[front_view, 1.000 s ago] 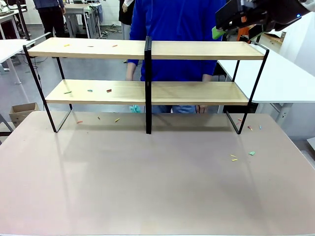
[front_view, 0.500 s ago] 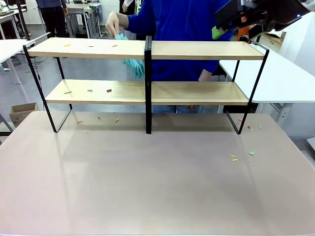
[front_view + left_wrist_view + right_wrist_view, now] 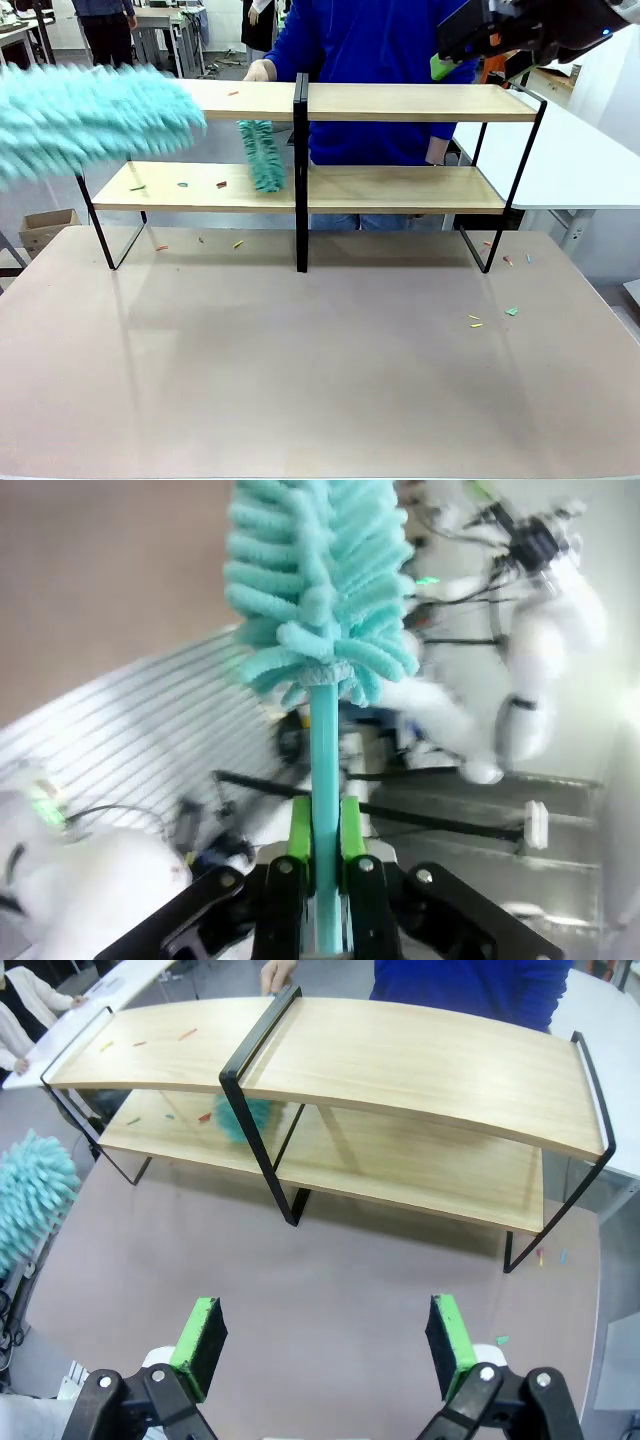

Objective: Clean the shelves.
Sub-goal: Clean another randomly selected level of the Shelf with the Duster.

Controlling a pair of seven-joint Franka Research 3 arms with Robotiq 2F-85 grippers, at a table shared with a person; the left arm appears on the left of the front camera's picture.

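Left wrist view: the left gripper (image 3: 322, 825) clamps its green pads (image 3: 300, 825) on the thin handle (image 3: 322, 740) of a fluffy teal duster (image 3: 315, 580), whose head rises above them. Right wrist view: the right gripper (image 3: 325, 1345) holds its fingers (image 3: 200, 1345) wide apart with nothing between them, above the table (image 3: 300, 380). From the front, the left arm's duster is a blurred teal mass before the left end of the shelves (image 3: 400, 102), which stand along the table's far edge. A person's hand (image 3: 260, 70) is just behind the top left board by the central upright (image 3: 301, 170). A second duster (image 3: 263, 155), also teal, hangs below it over the lower left board. Small coloured scraps (image 3: 221, 184) lie on both left boards and near the table's right edge.
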